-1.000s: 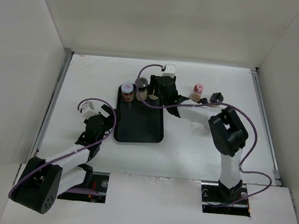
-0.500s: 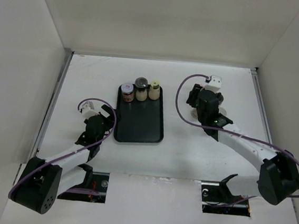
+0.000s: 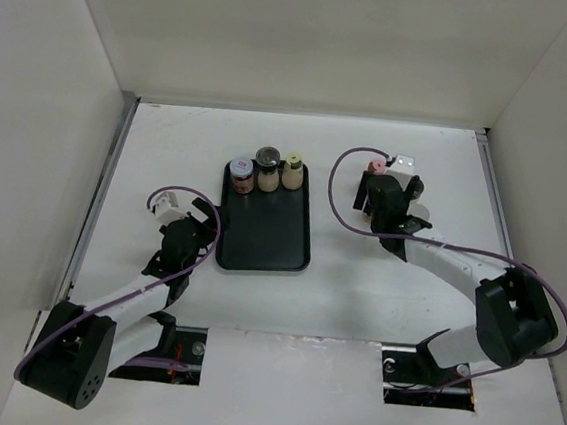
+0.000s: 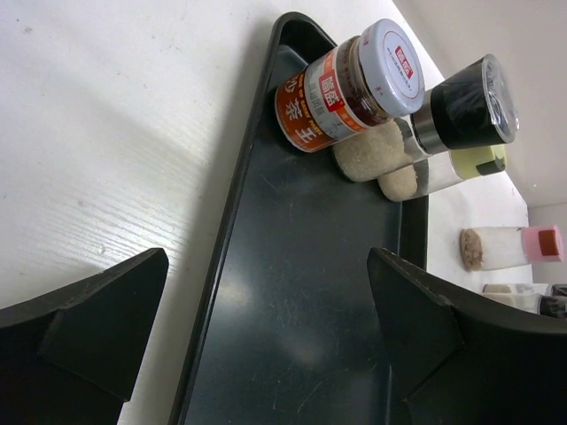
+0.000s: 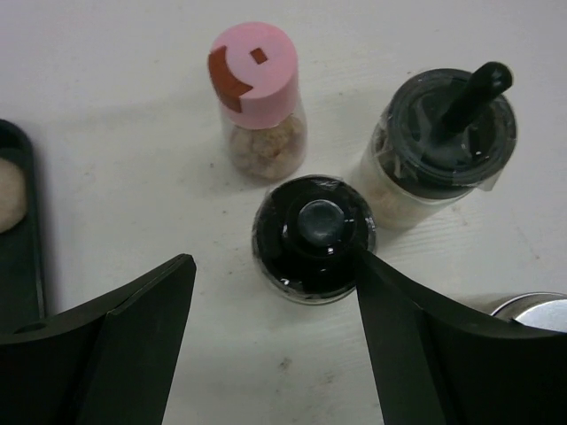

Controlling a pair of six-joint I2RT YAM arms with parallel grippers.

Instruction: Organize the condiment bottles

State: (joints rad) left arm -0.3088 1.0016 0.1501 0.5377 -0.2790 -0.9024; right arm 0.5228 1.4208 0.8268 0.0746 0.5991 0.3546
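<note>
Black and spread wide, the left gripper is hovering at the black rectangular plastic tray's near-left edge. At the tray's far end, an orange-labelled jar bearing white Chinese characters is standing beside a black-capped glass bottle. Right of the tray, the right gripper, jaws wide, is hanging over a black-lidded bottle near a pink-capped bottle.

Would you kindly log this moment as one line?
right jaws open above black-capped bottle | left jaws open beside tray | three bottles on tray
</note>
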